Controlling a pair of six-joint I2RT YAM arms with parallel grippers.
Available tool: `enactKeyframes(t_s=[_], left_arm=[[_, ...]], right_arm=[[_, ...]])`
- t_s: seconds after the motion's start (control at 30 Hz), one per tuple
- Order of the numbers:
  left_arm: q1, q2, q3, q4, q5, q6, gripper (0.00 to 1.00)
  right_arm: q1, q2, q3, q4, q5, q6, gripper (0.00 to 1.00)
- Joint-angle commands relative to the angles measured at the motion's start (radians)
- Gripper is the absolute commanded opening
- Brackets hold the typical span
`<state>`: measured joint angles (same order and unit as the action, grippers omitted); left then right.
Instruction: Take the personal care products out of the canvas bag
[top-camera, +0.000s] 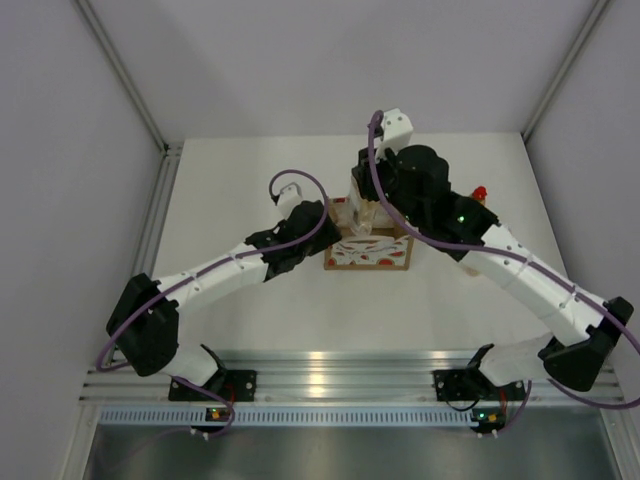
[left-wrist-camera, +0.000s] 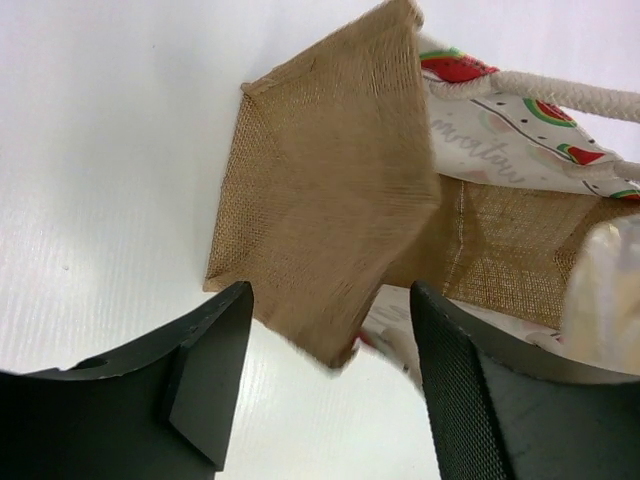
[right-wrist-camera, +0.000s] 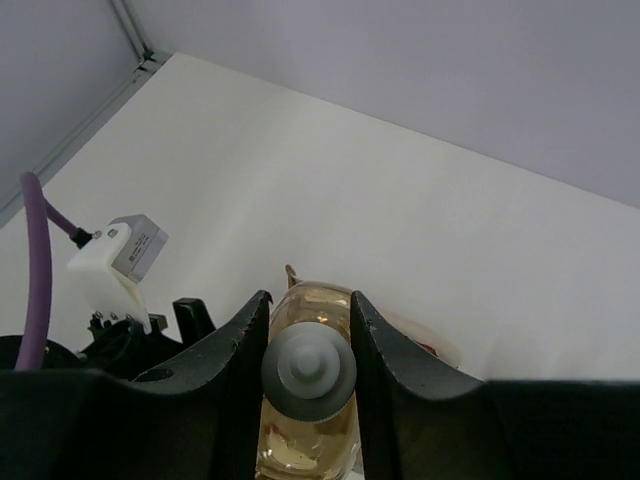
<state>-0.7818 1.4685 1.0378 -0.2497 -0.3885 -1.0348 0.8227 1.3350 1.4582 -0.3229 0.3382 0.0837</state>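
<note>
Right gripper (right-wrist-camera: 310, 305) clenched on the clear grey-capped bottle (right-wrist-camera: 308, 372) at the mouth of the canvas bag (top-camera: 367, 255) mid-table, left gripper (left-wrist-camera: 330, 295) released with jaws astride the bag's jute side, red-capped bottle (top-camera: 480, 192) already out toward the right edge, amber bottles unseen and probably still inside, bag's cursive print unreadable.

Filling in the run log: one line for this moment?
left gripper: open at canvas bag side | right gripper: shut on clear grey-capped bottle above bag
</note>
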Motion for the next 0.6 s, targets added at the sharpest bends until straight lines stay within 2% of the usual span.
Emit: enactKeyframes(t_s=[0.0, 0.2, 0.23, 0.43, 0.57], left_arm=[[0.001, -0.036, 0.031, 0.003, 0.008, -0.001, 0.7], [0.001, -0.062, 0.045, 0.003, 0.016, 0.031, 0.86], [0.001, -0.066, 0.047, 0.001, 0.013, 0.041, 0.98], [0.001, -0.099, 0.048, 0.001, -0.016, 0.071, 0.98], [0.004, -0.103, 0.077, 0.0, -0.056, 0.146, 0.98]], right_arm=[[0.015, -0.091, 0.134, 0.073, -0.001, -0.018, 0.0], [0.009, -0.135, 0.156, 0.053, 0.064, -0.056, 0.0], [0.007, -0.148, 0.154, 0.053, 0.074, -0.067, 0.0], [-0.031, -0.175, 0.154, 0.058, 0.151, -0.125, 0.0], [-0.065, -0.191, 0.151, 0.081, 0.197, -0.156, 0.0]])
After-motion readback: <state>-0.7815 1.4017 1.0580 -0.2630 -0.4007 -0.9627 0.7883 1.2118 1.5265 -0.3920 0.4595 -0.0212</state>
